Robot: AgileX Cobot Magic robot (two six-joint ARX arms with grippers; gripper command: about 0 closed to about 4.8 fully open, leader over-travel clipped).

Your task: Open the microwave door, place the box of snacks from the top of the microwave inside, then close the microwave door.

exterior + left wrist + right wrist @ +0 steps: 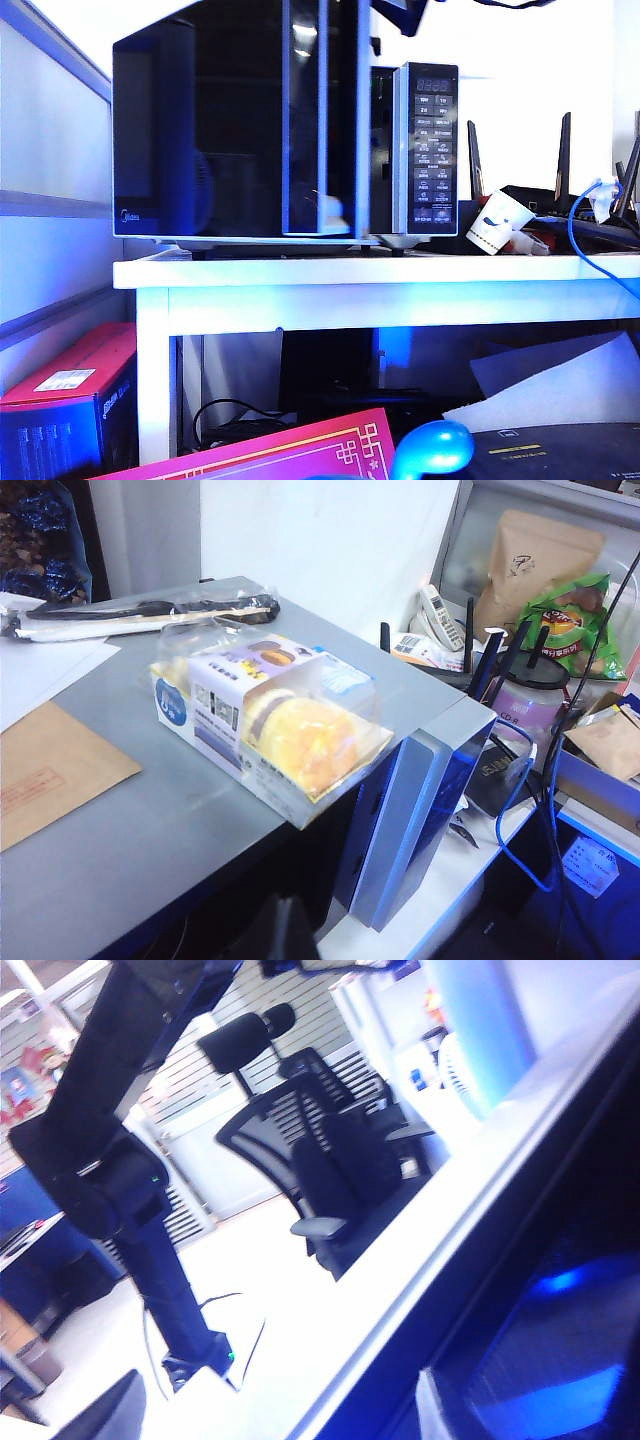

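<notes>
The box of snacks [268, 720] lies flat on the grey top of the microwave [285, 125], near the front edge and a little back from the corner above the button panel [426, 150]. It is a clear plastic tub with a printed paper band around its middle, and through the see-through walls a round, yellowish cake roll shows at the end nearest the panel. Nothing touches it.

Beside it on the same grey top lie a brown envelope [50, 780] and, further back, a long clear bag [140, 615] holding dark sticks.

The microwave door [235, 120] stands swung out, its glossy black glass wide across the front and its inner edge well clear of the button panel, so a dark gap shows between them. The microwave sits on a white counter [380, 270].

To the right of the oven on the counter a white paper cup [498, 222] with blue print leans tilted, next to a black router with upright antennas [565, 150] and a looping blue cable [580, 225].

Both grippers' fingertips show at the bottom of their wrist views. The left arm's camera looks down on the oven top and the box. The right arm's camera looks past the dark door edge toward an office chair [330, 1160].
</notes>
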